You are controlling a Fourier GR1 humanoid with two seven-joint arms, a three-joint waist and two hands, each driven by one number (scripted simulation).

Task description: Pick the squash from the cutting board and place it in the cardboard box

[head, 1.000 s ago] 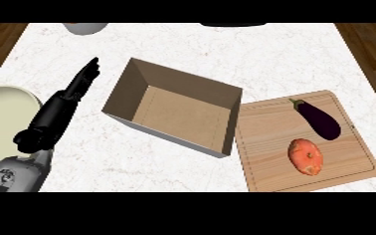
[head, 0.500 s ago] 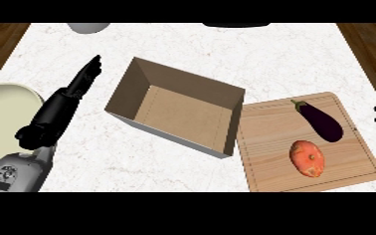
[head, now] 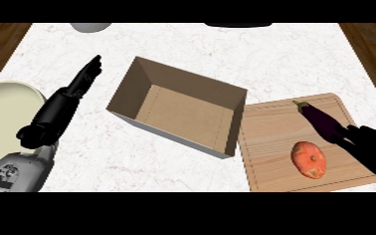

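The reach step was in hand: the right hand (head: 361, 144), only partly in view, held nothing, and how far its fingers were spread could not be told. Just left of it, the orange squash (head: 309, 159) lay on the cutting board (head: 275, 144), with the eggplant (head: 323, 122) partly hidden beneath the hand. The cardboard box (head: 180, 104) sat further left. The left hand (head: 62, 104) was held above the tabletop (head: 220, 50). Next, the fingers would need to close round the squash.

Cardboard box (head: 180, 107) mid-counter, cutting board (head: 272, 154) just right of it, squash (head: 309, 159) and eggplant (head: 321, 121) on the board.
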